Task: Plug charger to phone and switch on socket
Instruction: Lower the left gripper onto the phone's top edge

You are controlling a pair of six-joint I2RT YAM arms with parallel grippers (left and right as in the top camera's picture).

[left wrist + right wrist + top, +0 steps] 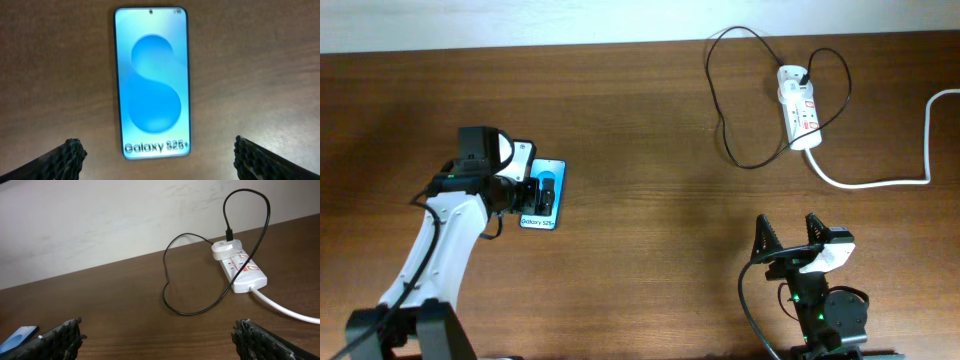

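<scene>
The phone (557, 185) lies flat on the brown table at the left, its blue screen (152, 82) up with "Galaxy S25+" at the near end. My left gripper (538, 192) hovers over that near end, open, with a finger on either side and nothing between them (159, 152). The socket (800, 115) is a white strip at the far right (242, 267). The charger (725, 130), a thin black cable, loops from a white adapter (225, 247) on the strip (167, 287); its plug tip is too small to pick out. My right gripper (788, 235) stands open near the front edge (157, 335), well short of the strip.
A thick white cord (880, 182) runs from the strip's near end to the right edge (285, 307). A pale wall borders the table's far edge. A corner of the phone (17, 335) shows at the far left of the right wrist view.
</scene>
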